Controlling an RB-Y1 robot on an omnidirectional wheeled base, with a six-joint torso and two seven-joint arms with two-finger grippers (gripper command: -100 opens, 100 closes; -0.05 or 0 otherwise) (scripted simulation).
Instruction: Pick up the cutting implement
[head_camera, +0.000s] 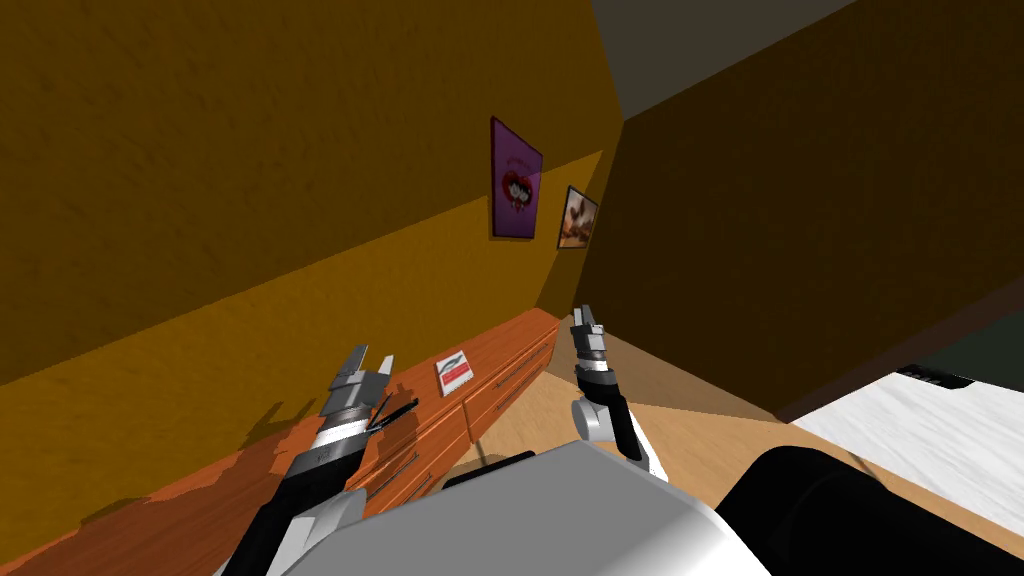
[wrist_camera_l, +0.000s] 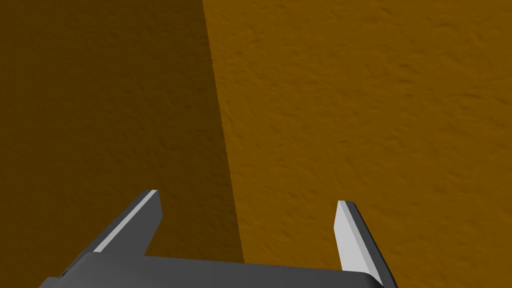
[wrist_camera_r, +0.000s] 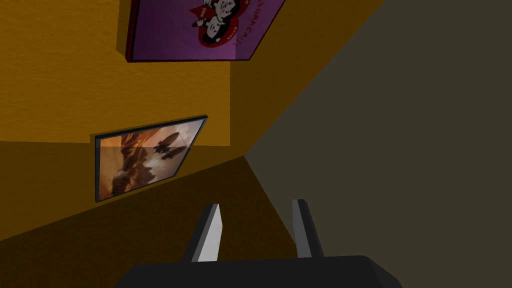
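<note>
on the wooden dresser (head_camera: 500, 350) that ran along the orange wall (head_camera: 300, 200), a thin dark implement (head_camera: 396, 411) lay close to the top's front edge. it was too small to tell whether it was a knife or scissors. it sat just beside the left arm's wrist, below and behind the fingertips, and no finger touched it. farther along the same top, towards the far end, lay a red-and-white card (head_camera: 455, 373), well apart from the implement.

the left gripper (head_camera: 372, 358) hovered above the dresser top and pointed at the wall. in the left wrist view the left gripper (wrist_camera_l: 247, 197) had its two blade-like fingers (wrist_camera_l: 347, 235) spread wide, about a third of the width apart. nothing lay between them and they touched nothing; beyond them was the orange wall (wrist_camera_l: 375, 100), half in shade.

the right gripper (head_camera: 585, 312) was raised past the far end of the dresser, over the floor near the room's corner. in the right wrist view the right gripper (wrist_camera_r: 257, 204) had its fingers (wrist_camera_r: 210, 235) parted by a narrower gap than the left's. they held nothing and touched nothing.
</note>
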